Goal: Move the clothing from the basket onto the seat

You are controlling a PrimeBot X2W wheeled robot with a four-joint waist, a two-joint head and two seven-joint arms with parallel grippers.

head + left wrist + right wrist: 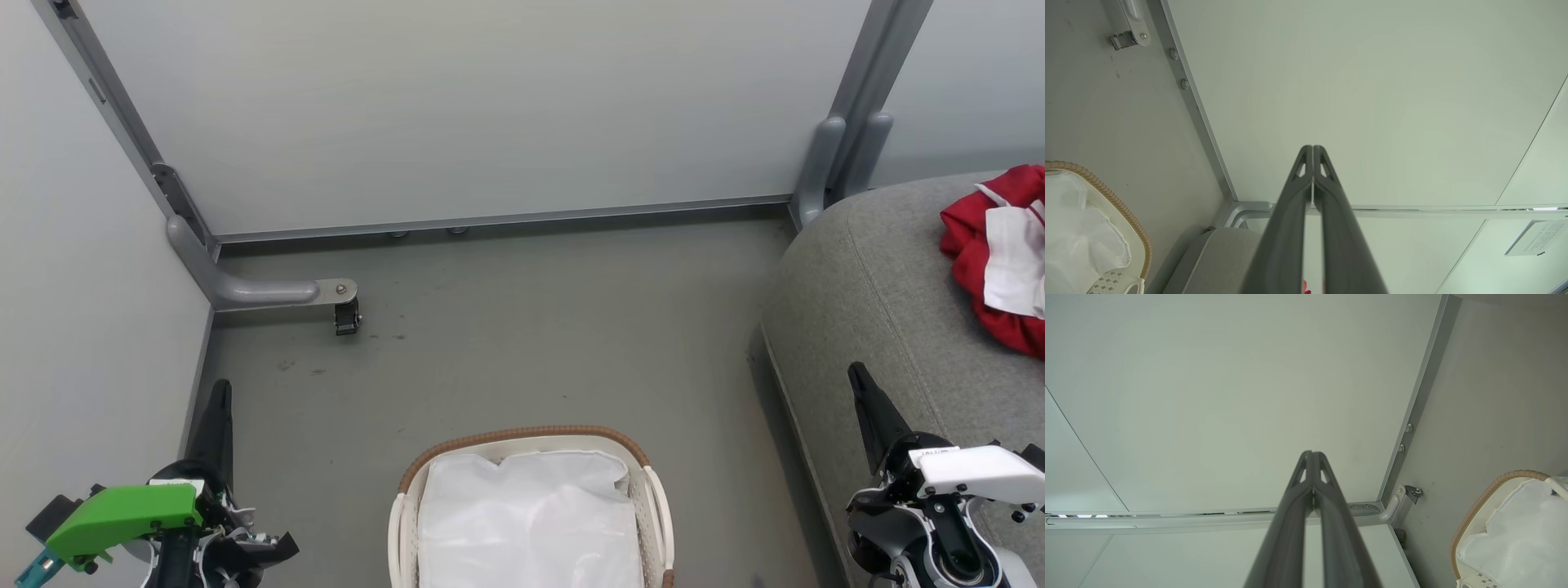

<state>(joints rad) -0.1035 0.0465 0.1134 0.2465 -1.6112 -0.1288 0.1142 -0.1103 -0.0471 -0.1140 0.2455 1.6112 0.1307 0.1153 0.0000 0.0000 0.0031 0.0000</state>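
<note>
Head view, clothing (976, 245): red and white bundle lying crumpled on the seat (865, 286), at the right edge of the frame in the upper half; partly cut off by the frame edge.
Basket (522, 434): standing on the floor (531, 327) at bottom centre, left of the seat's rounded edge and apart from it.
Basket contents: a white liner (526, 523) or sheet covers the inside; the visible surface is all white. What lies beneath it cannot be told.
Left gripper (219, 400): lower left of the frame, over the floor, apart from the basket. The left wrist view has both fingers pressed together with nothing between them.
Right gripper (859, 382): lower right, over the seat's front edge, near the clothing but clear of it. The right wrist view has the fingers together, holding nothing.
Done: judged from the layout, clothing already rests on the seat.
Left: probably little or nothing. Confirm that no garment is hidden under the white liner before treating the task as complete.
</note>
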